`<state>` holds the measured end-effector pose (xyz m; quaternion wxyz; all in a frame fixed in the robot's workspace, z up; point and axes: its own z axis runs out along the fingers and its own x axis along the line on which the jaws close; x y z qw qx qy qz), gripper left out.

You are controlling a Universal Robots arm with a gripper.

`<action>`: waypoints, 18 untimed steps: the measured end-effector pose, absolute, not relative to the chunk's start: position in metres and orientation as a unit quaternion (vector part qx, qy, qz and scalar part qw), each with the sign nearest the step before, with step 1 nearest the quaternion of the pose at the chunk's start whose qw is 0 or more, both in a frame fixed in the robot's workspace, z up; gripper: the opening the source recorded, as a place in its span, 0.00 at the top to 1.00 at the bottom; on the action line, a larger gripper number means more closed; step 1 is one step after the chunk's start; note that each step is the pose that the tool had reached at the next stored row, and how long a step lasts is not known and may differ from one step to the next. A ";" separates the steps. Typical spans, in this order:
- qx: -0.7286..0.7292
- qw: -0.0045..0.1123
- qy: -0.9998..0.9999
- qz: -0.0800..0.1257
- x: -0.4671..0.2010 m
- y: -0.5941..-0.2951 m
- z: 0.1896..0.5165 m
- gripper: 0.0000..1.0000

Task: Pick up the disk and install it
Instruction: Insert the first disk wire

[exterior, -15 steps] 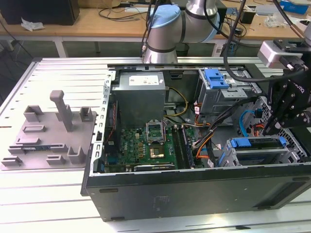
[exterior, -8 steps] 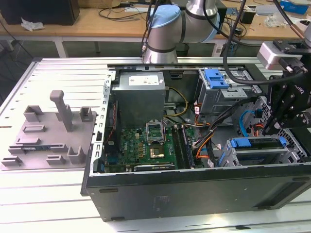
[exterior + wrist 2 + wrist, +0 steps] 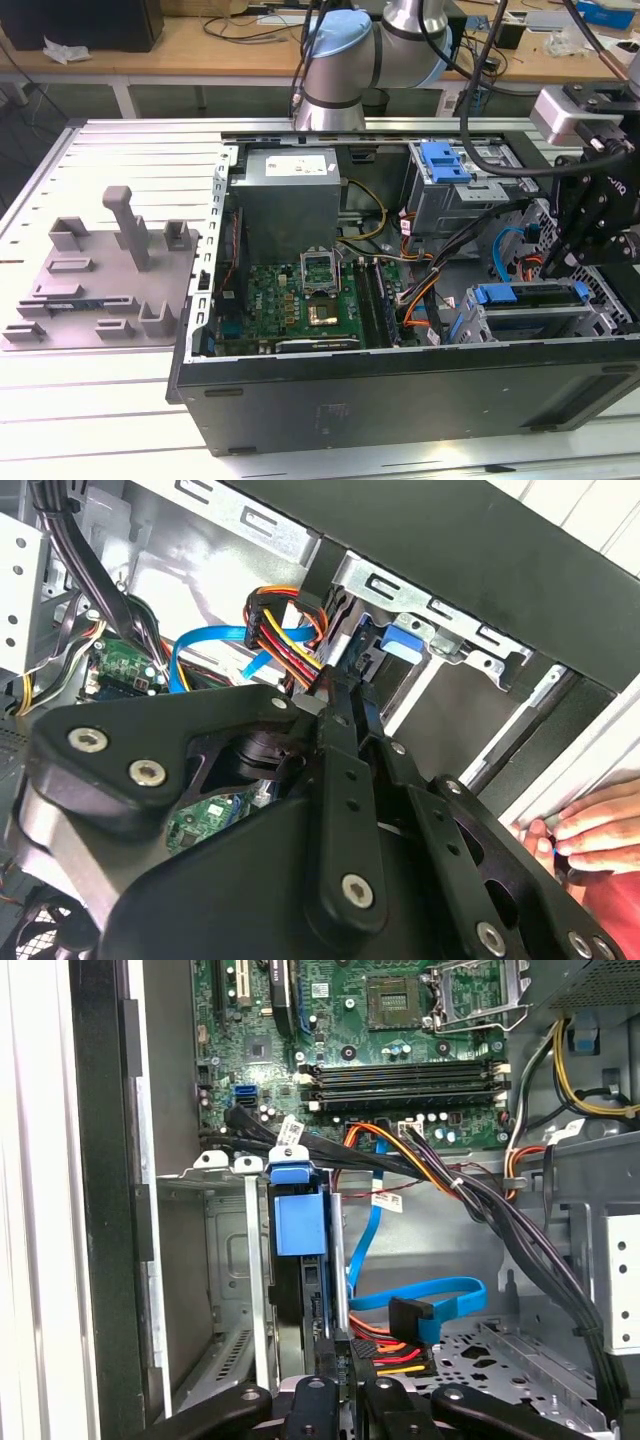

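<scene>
Standing edge-on inside the drive cage (image 3: 222, 1250), the disk (image 3: 298, 1222) is faced at its near end by the gripper (image 3: 350, 695), whose jaws are drawn close together; whether anything is pinched between them cannot be told. A jam is judged possible if the disk is skewed against the cage walls. The blue data cable (image 3: 430, 1295) and orange power leads (image 3: 385, 1358) could be snagged, and a person's hand (image 3: 590, 830) at the case edge could be struck.
</scene>
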<state>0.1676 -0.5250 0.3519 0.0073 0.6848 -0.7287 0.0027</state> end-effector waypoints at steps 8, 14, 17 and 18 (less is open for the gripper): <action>0.685 0.003 -0.729 -0.001 0.168 -0.531 0.352 0.84; 0.686 0.003 -0.728 -0.001 0.168 -0.533 0.352 0.84; 0.689 0.003 -0.725 -0.001 0.169 -0.534 0.352 0.84; 0.690 0.003 -0.724 -0.001 0.169 -0.534 0.352 0.84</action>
